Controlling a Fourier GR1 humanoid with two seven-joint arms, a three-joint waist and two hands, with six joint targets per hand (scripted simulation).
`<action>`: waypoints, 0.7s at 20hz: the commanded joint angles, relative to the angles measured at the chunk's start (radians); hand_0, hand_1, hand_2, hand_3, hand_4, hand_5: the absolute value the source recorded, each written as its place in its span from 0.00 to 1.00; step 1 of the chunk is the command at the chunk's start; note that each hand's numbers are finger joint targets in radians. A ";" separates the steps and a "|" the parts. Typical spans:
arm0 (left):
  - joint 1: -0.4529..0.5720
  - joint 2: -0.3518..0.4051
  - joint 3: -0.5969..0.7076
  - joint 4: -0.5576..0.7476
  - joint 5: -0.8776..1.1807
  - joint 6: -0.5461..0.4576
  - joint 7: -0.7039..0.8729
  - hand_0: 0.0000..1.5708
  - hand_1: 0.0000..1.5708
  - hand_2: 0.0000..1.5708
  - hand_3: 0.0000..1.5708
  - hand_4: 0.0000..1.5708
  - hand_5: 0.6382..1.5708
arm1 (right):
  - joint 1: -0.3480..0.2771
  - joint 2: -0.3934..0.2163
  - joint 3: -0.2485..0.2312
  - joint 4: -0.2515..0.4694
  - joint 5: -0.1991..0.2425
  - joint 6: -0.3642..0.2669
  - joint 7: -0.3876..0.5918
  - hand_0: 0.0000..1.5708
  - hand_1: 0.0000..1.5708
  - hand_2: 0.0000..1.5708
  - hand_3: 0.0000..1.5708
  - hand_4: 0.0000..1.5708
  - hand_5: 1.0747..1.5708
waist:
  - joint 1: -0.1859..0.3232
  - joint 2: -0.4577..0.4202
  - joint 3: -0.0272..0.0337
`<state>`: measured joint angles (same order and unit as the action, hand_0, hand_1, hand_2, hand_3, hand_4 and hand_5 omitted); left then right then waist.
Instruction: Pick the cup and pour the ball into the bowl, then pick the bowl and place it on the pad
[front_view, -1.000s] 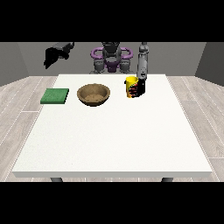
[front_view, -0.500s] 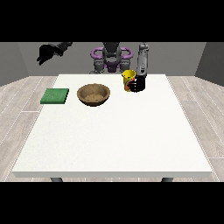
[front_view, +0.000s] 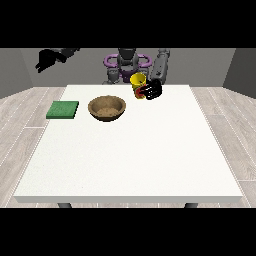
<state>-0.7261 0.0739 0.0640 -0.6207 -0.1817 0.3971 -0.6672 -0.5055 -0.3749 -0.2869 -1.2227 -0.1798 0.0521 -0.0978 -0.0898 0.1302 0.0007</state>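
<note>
The yellow cup, standing on the desk a second ago, is now being carried tilted above its far edge, enclosed by the robot hand at the view's right, toward the bowl, so pouring is being approached.

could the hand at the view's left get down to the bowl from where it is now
Probably yes. That hand hangs raised beyond the table's left far corner, holding nothing, and no thing stands between it and the bowl; the green pad lies flat beside the bowl.
</note>
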 joint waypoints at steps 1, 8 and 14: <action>-0.055 0.021 -0.009 0.030 -0.060 0.096 0.008 0.87 0.87 1.00 1.00 0.87 0.64 | -0.038 0.032 0.016 -0.034 -0.002 -0.022 -0.017 0.00 0.00 0.22 0.42 0.35 1.00 | -0.048 0.065 -0.0009; -0.144 0.024 -0.113 0.085 -0.246 0.279 0.183 0.89 0.89 1.00 1.00 0.95 0.67 | -0.066 -0.034 -0.018 0.038 -0.043 0.071 -0.037 0.00 0.00 0.22 0.44 0.34 1.00 | -0.089 0.081 0.0006; -0.212 -0.006 -0.294 0.209 -0.507 0.392 0.427 0.95 0.95 1.00 1.00 0.94 0.72 | -0.077 -0.030 -0.002 0.112 -0.011 0.048 -0.011 0.00 0.00 0.22 0.43 0.34 0.99 | -0.059 -0.026 0.0020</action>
<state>-0.8919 0.0935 -0.1368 -0.4803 -0.5479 0.7149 -0.3812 -0.5733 -0.4067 -0.2954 -1.1490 -0.1997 0.1037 -0.1218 -0.1502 0.1516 0.0020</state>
